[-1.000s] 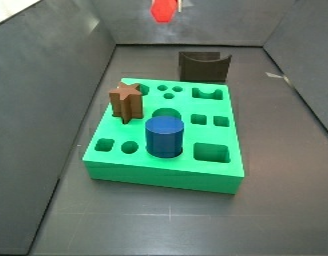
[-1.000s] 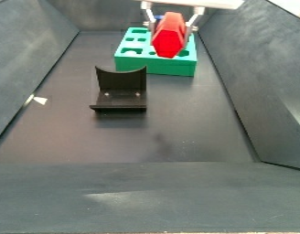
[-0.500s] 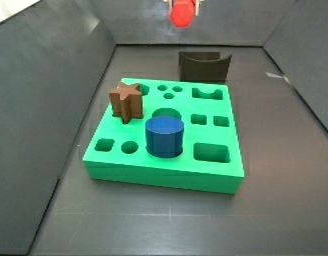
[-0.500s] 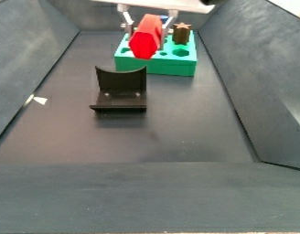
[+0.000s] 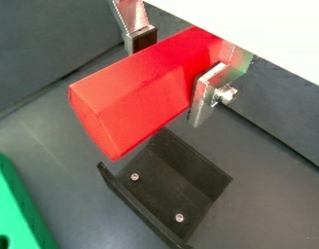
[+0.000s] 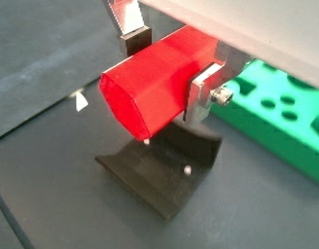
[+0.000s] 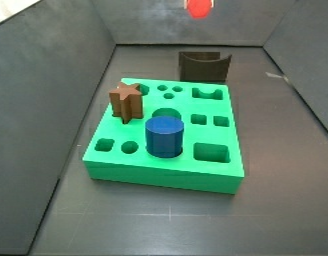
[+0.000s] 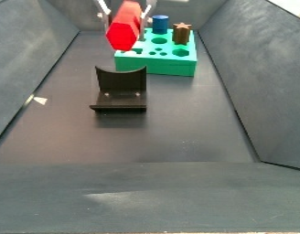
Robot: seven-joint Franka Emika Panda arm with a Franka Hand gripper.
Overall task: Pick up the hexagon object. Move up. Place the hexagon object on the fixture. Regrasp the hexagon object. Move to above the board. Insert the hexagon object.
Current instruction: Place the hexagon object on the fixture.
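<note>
Red hexagon object held aloft in the gripper.
It hangs above the dark fixture; the green board lies apart.

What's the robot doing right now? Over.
Gripper shut on red block, high above the holder. Block not set down yet. Nothing in the way.

The dark grey floor carries two things. The green board lies flat on it, and the dark fixture stands just behind the board, near the back wall. The pincer hangs up in the air over the fixture, not touching the floor.
</note>
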